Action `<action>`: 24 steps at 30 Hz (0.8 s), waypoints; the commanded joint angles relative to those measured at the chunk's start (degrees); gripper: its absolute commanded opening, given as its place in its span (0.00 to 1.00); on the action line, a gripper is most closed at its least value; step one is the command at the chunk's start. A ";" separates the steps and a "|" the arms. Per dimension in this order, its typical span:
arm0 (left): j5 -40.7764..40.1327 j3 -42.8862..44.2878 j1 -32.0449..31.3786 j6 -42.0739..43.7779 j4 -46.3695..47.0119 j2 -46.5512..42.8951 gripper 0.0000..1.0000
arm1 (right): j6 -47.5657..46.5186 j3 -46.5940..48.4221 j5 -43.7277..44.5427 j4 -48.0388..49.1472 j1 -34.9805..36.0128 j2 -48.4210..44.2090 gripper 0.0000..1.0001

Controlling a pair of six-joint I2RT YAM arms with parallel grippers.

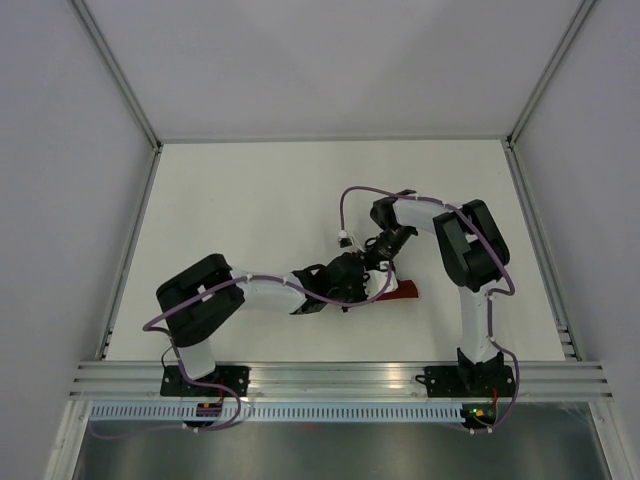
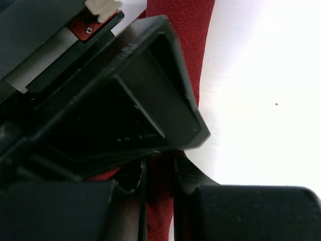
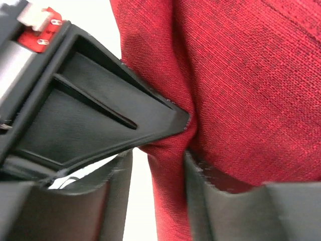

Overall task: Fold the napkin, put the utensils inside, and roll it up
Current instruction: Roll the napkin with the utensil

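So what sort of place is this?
Probably a robot test bench in a lab: a plain white table, grey panels around it, an aluminium rail carrying the left arm and right arm.

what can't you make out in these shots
- Top view: most of the napkin, covered by the left hand and right hand.
- Wrist views: napkin's outline, cut off by frame edges and the other hand.
- Utensils: none visible; whether any sit inside the folds is hidden.
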 commanded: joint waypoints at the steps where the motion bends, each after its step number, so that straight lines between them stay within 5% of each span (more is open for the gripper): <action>1: 8.48 -0.16 1.33 -4.67 -1.71 6.06 0.02 | -1.71 -2.34 4.77 8.76 0.07 -0.52 0.52; 11: 15.51 2.03 3.00 -3.80 -3.20 9.67 0.02 | -4.69 0.56 -3.23 0.85 -10.22 -9.14 0.60; 16: 20.08 5.37 4.85 -3.18 -8.29 11.69 0.02 | -14.35 4.51 -7.54 -10.92 -15.57 -9.15 0.61; 24: 39.49 12.66 13.71 -4.50 -18.48 17.65 0.02 | -18.15 0.31 -10.98 -6.57 -24.81 -17.29 0.61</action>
